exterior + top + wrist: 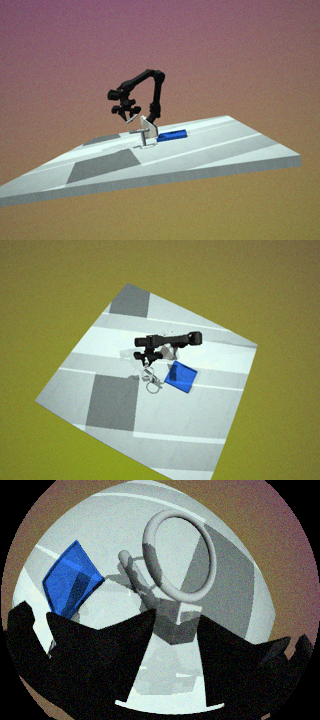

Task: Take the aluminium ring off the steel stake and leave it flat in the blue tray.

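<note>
Where gripped, a tilted pale-grey ring (142, 372) (132, 118) (213, 562).

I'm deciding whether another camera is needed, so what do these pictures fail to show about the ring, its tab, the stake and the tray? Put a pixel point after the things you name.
- Tab of the ring (142, 372) (132, 119) (212, 560), exterior view: too small to tell from the tool (146, 365) (127, 120) (176, 616).
- Foot of the stake (143, 138), wrist view: hidden behind its cross-bar and the ring's surroundings, not distinguishable.
- Near part of the tray floor (172, 134), exterior view: hidden by its front wall.
</note>
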Controlling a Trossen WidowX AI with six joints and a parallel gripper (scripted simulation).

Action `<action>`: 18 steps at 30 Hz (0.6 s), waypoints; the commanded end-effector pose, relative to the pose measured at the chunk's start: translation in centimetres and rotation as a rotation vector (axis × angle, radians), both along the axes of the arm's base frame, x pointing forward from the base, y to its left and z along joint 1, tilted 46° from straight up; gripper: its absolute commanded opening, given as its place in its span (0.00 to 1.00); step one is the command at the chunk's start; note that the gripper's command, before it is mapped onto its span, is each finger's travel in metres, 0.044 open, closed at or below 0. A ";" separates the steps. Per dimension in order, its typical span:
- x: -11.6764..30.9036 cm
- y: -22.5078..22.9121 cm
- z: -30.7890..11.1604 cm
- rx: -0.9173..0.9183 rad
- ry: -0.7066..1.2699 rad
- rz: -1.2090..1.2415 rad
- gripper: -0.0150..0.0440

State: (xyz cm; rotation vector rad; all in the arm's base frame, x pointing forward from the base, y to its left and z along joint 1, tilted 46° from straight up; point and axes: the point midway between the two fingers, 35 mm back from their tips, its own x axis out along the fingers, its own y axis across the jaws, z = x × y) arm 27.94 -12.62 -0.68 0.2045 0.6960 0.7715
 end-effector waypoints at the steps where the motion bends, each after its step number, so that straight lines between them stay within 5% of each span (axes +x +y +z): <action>1: -0.3 0.2 0.7 -0.069 -0.097 0.025 0.25; 18: -2.2 2.2 1.5 -0.309 -0.383 0.142 0.25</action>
